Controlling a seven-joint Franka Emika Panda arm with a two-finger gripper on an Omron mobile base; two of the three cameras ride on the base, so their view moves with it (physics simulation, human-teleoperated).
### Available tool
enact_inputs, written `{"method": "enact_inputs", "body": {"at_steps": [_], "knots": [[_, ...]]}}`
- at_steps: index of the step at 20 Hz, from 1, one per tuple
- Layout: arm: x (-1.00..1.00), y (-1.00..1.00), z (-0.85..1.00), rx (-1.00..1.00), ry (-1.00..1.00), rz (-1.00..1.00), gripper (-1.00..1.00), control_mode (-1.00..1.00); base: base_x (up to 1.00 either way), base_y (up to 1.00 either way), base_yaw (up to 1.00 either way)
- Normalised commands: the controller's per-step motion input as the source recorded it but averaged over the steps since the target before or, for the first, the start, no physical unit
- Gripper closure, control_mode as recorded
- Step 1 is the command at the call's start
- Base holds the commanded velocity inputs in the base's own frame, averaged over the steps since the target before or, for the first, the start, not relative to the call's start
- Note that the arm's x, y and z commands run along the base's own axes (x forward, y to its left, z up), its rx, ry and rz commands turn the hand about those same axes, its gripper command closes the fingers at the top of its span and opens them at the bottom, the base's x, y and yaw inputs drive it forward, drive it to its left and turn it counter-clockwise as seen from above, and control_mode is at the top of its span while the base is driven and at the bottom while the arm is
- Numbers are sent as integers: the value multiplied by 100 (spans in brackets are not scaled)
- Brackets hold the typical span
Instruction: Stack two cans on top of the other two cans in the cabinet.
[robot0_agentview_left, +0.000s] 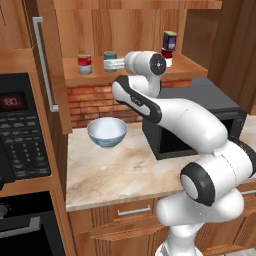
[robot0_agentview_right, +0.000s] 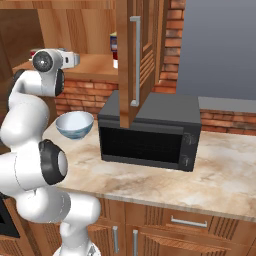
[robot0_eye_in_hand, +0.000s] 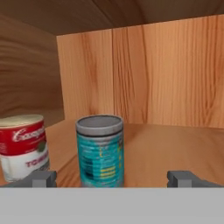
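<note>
The gripper (robot0_eye_in_hand: 112, 178) reaches into the cabinet (robot0_agentview_left: 125, 30) at shelf height, with its fingertips (robot0_eye_in_hand: 43, 178) spread wide apart and holding nothing. The teal can (robot0_eye_in_hand: 100, 150) stands upright on the plank shelf (robot0_agentview_left: 130, 74), directly ahead of the gripper and between the lines of the two fingertips, closer to the left one; no contact with either fingertip is visible. The red-and-white labelled can (robot0_eye_in_hand: 22, 146) stands upright just beside the teal can, on its left in the hand view, with a narrow gap between them. In the left base view, the dark blue can with the yellow label (robot0_agentview_left: 169, 40) sits on top of the white can with the dark red band (robot0_agentview_left: 167, 54), well apart from the teal can toward the right end of the shelf. The cabinet door (robot0_agentview_right: 135, 60) stands open, its long silver bar handle (robot0_agentview_right: 135, 60) facing outward. Below the shelf, a pale blue bowl (robot0_agentview_left: 107, 132) rests on the marble counter (robot0_agentview_left: 120, 170) near a black microwave (robot0_agentview_right: 150, 132).
</note>
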Motion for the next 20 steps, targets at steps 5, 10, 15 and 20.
{"method": "enact_inputs", "body": {"at_steps": [5, 10, 15, 20], "knots": [[11, 5, -10, 0, 0, 0, -100, -100, 0, 0, 0], [14, 6, -7, 0, 0, 0, -100, -100, 0, 0, 0], [12, 7, -2, 0, 1, 0, -100, -100, 0, 0, 0], [14, 12, 0, 0, 2, 0, -100, -100, 0, 0, 0]]}}
